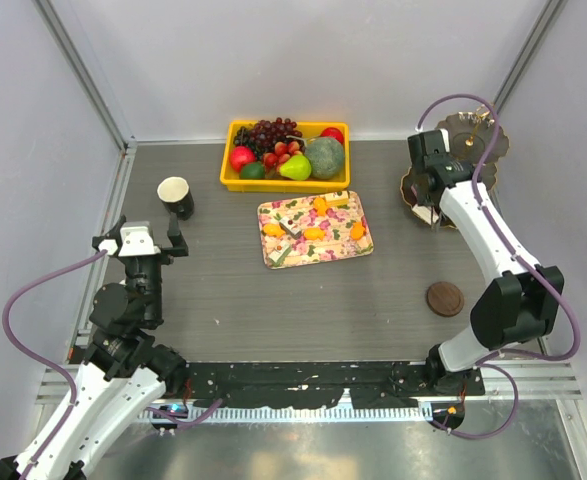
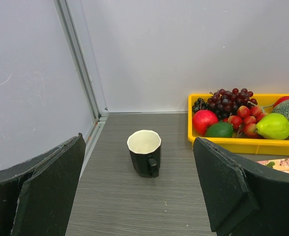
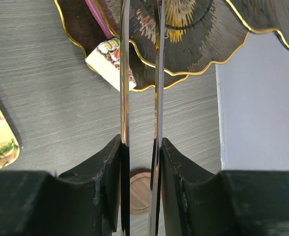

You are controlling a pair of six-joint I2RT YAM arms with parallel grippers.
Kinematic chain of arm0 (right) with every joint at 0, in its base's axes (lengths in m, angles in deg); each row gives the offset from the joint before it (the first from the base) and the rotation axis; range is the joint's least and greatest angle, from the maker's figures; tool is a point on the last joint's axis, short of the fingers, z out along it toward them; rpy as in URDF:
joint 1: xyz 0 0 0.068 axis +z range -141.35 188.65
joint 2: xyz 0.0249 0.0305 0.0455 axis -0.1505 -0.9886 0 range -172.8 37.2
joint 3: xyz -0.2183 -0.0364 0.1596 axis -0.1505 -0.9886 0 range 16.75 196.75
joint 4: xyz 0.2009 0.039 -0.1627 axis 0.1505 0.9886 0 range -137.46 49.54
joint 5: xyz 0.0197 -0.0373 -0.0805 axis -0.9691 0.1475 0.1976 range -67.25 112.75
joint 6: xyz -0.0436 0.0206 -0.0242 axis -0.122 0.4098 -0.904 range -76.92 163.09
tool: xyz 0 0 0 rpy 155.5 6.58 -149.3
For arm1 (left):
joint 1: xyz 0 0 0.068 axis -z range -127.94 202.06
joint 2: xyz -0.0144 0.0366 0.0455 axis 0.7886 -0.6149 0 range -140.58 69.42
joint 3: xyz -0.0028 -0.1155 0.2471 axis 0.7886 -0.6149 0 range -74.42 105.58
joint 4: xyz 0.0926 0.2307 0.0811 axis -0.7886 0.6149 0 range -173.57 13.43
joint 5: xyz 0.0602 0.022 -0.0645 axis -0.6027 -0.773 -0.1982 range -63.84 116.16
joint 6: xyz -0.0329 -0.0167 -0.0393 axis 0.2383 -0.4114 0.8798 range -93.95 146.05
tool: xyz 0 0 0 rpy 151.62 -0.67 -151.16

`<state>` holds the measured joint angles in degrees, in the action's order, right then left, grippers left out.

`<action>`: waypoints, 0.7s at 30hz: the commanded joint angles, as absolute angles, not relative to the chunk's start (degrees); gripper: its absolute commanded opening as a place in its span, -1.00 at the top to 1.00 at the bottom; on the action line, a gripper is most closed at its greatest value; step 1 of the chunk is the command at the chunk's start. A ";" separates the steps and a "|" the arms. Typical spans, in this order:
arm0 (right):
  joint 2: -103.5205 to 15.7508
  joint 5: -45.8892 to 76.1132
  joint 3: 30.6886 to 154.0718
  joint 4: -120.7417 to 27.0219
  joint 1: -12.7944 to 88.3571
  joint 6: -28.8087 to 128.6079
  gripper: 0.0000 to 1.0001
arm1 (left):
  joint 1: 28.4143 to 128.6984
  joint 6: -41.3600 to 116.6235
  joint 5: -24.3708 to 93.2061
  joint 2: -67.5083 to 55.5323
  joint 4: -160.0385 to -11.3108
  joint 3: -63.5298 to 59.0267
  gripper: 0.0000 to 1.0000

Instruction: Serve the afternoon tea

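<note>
Black cup [image 2: 145,158] stands ahead of the left gripper [image 2: 138,146], fingers apart; right gripper [image 3: 141,142] clamps metal tongs [image 3: 124,73].

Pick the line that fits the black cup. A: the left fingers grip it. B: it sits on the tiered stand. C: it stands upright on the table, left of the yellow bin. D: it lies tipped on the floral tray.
C: the black cup stands upright on the table, left of the yellow bin and clear of the open left gripper.
</note>
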<state>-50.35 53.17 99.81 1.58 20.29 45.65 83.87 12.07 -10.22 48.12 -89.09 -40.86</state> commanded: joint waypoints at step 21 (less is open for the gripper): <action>-51.84 52.64 101.30 -3.25 17.88 45.99 -0.09 | 83.96 12.17 -9.97 48.32 -91.22 -40.23 -0.98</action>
<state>-56.54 53.84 100.34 -2.64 17.91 45.15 83.87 12.07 -10.22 48.12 -89.09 -40.86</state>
